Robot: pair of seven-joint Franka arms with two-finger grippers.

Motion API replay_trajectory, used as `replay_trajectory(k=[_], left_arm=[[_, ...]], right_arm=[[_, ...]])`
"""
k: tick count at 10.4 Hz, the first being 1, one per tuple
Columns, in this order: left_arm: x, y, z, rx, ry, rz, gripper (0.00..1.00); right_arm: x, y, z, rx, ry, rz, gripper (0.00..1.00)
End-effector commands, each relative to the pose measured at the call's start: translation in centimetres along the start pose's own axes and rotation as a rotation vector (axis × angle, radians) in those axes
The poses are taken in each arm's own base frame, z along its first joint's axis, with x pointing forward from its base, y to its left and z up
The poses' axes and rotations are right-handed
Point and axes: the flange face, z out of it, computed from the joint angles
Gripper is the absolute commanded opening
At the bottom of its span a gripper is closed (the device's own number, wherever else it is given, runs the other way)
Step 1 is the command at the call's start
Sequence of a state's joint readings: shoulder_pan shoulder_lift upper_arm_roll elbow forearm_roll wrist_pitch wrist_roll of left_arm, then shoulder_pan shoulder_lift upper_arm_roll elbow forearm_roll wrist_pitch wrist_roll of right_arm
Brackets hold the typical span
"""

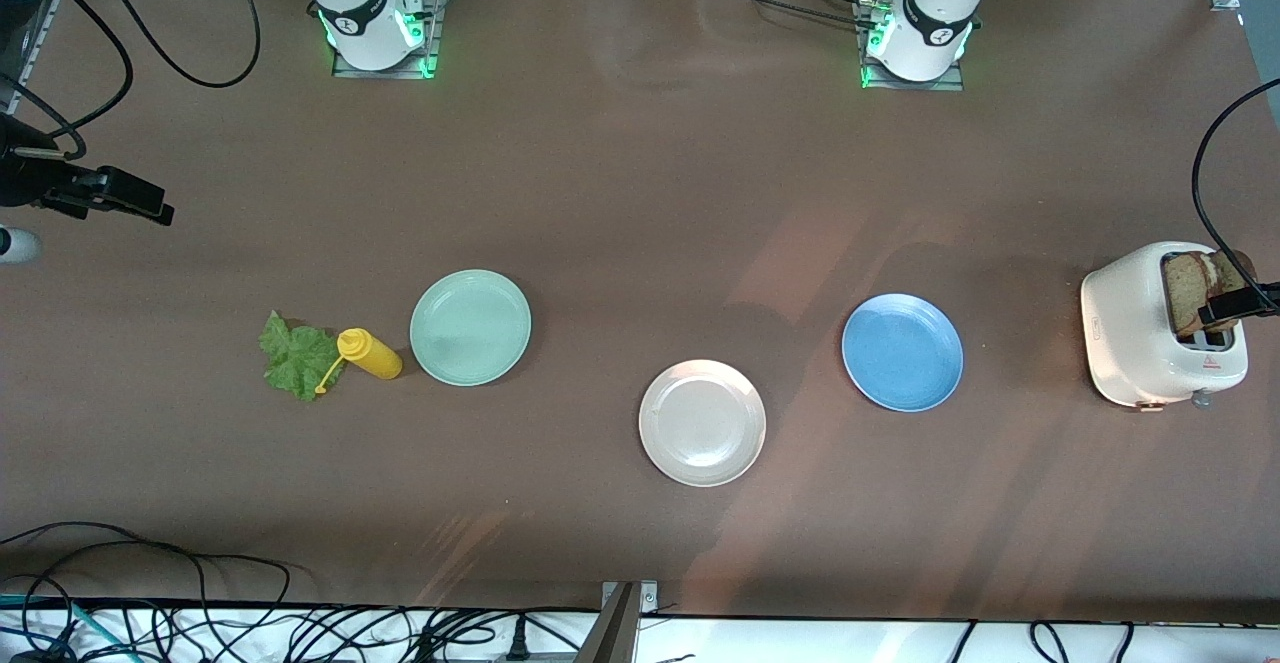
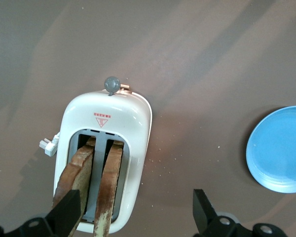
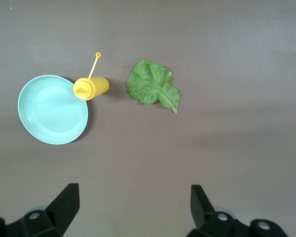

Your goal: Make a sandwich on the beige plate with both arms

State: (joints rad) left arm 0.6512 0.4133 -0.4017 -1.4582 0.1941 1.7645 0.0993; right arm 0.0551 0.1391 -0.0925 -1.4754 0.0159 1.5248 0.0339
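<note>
Two slices of brown toast (image 1: 1195, 288) stand upright in the slots of a white toaster (image 1: 1130, 333) at the left arm's end of the table. My left gripper (image 2: 135, 207) hangs open above the toaster (image 2: 133, 128); one finger overlaps the outer slice (image 2: 76, 173) and the other is over bare table. It shows at the frame's edge in the front view as well (image 1: 1238, 303). The lettuce leaf (image 1: 295, 355) lies flat at the right arm's end. My right gripper (image 3: 134, 197) is open and empty, up in the air over bare table near the lettuce (image 3: 153, 85). The beige plate (image 1: 702, 423) sits empty mid-table.
A yellow squeeze bottle (image 1: 370, 353) lies on its side between the lettuce and a mint-green plate (image 1: 470, 327). A blue plate (image 1: 902, 351) stands between the beige plate and the toaster. Cables run along the table edge nearest the front camera.
</note>
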Motion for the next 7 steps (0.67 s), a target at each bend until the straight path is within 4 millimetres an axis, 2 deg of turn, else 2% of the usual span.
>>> replay_trajectory(k=[1, 4, 7], left_arm=[[-0.7, 1.3, -2.0, -0.004, -0.01, 0.002, 1.0], [-1.5, 3.0, -4.0, 0.005, -0.028, 0.002, 1.0], [-2.0, 6.5, -5.6, 0.011, -0.032, 0.002, 1.0]], right_arm=[[-0.1, 0.2, -0.4, -0.008, -0.005, -0.002, 1.0], [0.0, 0.2, -0.3, -0.009, -0.007, -0.002, 1.0], [0.0, 0.7, -0.3, -0.008, -0.007, 0.006, 1.0]])
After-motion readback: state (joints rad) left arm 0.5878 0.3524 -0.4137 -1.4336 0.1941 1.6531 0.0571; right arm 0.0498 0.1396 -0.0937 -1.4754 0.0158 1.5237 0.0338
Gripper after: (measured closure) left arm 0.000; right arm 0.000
